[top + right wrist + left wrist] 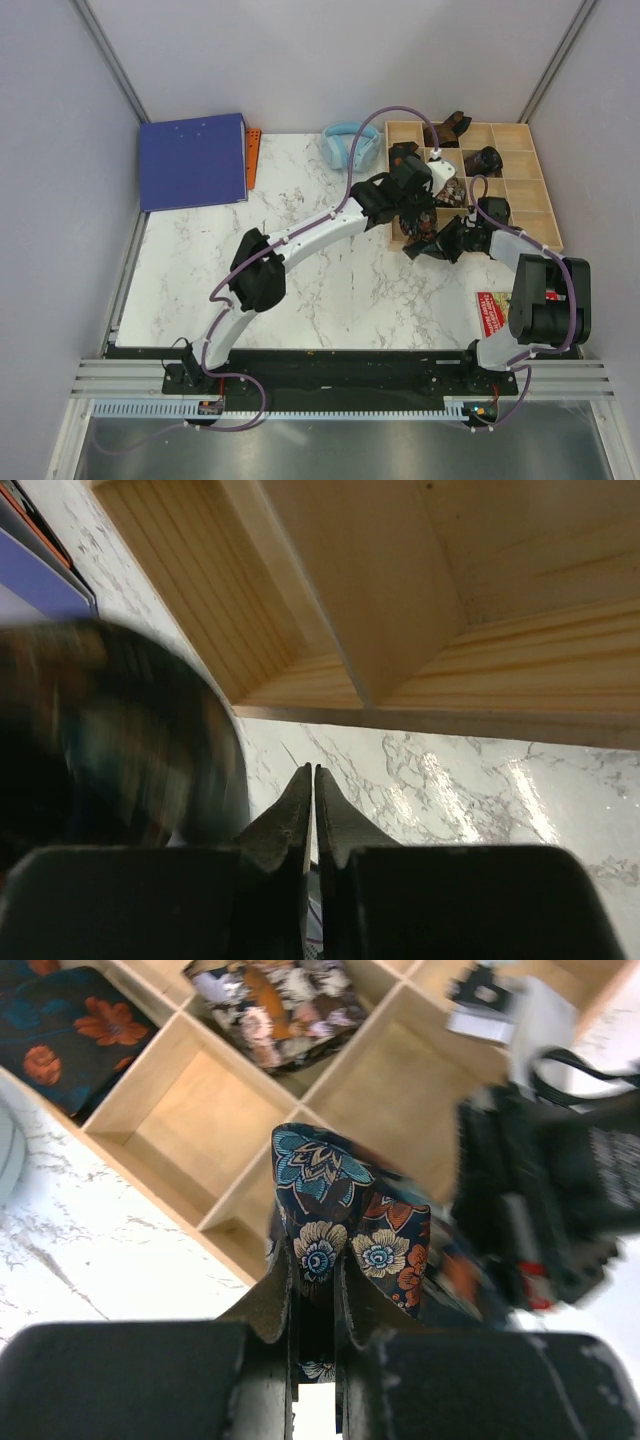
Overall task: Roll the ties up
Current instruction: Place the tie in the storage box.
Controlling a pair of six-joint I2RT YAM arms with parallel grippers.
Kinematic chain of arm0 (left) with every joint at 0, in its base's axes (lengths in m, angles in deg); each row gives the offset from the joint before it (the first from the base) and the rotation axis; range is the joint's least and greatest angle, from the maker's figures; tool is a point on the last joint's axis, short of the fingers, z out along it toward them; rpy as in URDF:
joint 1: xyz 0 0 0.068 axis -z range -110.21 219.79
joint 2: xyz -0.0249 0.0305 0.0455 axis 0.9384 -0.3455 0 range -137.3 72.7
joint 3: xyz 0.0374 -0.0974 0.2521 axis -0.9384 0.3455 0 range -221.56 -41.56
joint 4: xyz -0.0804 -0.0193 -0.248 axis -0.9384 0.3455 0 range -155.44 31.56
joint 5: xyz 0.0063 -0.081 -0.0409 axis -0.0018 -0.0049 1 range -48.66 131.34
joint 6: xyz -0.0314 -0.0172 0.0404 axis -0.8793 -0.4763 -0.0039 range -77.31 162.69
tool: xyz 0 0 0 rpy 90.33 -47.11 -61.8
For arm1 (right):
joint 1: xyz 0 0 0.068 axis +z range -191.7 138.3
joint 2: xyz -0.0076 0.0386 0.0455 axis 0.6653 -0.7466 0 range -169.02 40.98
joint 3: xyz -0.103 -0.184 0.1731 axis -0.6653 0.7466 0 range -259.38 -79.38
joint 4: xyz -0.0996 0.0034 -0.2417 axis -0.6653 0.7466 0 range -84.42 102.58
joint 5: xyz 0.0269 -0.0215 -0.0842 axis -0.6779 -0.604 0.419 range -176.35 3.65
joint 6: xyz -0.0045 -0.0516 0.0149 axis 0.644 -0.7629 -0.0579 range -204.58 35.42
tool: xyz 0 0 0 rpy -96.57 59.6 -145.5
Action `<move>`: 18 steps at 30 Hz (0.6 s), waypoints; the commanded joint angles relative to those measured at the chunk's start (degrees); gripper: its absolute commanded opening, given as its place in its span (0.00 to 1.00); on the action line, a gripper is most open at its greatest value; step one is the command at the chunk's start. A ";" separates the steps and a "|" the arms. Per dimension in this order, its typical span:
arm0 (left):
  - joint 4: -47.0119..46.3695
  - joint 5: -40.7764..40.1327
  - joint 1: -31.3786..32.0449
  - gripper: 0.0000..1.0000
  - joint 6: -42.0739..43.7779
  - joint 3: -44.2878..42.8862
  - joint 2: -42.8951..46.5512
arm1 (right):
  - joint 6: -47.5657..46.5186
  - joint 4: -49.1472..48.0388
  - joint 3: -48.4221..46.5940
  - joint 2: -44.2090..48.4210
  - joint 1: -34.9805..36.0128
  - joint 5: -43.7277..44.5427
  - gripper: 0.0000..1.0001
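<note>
My left gripper is shut on a navy tie with blue, cream and orange flowers. It holds the folded or rolled tie above the front edge of the wooden compartment tray. In the top view the left gripper and tie are at the tray's near left corner. My right gripper is shut with nothing between its jaws, just right of the tie, which is blurred. It also shows in the top view. Rolled ties lie in tray compartments.
Light-blue headphones lie left of the tray. A blue binder and an orange strip sit at the back left. A red card lies near the right arm's base. Grey walls enclose the marble table.
</note>
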 commanded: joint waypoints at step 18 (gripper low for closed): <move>-6.20 1.66 -5.50 0.02 -7.26 -3.21 -7.76 | -3.07 1.00 3.57 5.14 0.08 -1.88 0.18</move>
